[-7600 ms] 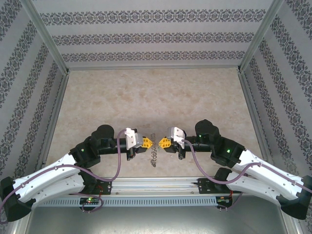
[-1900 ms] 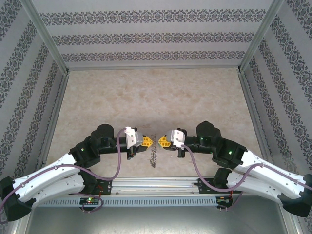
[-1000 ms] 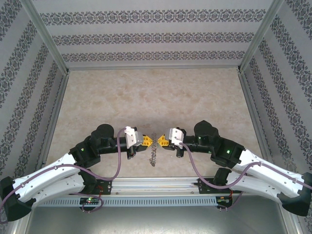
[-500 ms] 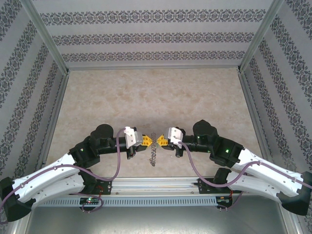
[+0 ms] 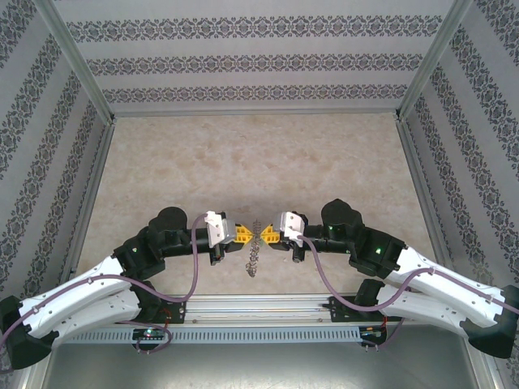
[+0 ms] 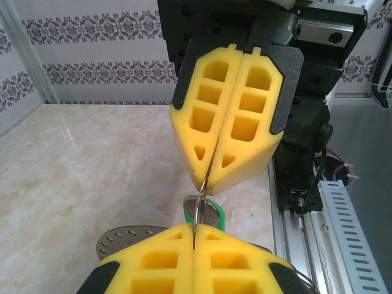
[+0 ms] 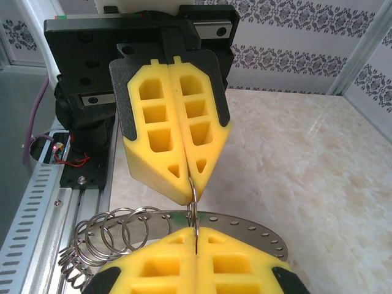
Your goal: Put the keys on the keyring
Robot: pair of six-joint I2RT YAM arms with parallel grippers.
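Observation:
Above the near-middle of the table my left gripper [image 5: 250,234] and right gripper [image 5: 263,235] meet tip to tip. Both are shut on one small silver split ring [image 7: 193,205], which spans the short gap between them. In the left wrist view the tiny green-headed key [image 6: 211,215] hangs just behind that ring, between my left gripper [image 6: 195,231] and the right gripper [image 6: 207,180]. The keyring [image 7: 239,224], a thin perforated grey band, curves below the right gripper [image 7: 196,231] with several loose split rings [image 7: 104,236] on its left. From above the keyring [image 5: 254,258] dangles like a wiry coil.
The marble tabletop [image 5: 243,162] lies open beyond the grippers. An aluminium rail [image 5: 259,308] runs along the near edge just under the hanging keyring. Patterned walls and metal frame posts [image 5: 77,61] close in the sides and back.
Both grippers have risen a little, staying shut tip to tip. The dangling keyring has risen with them.

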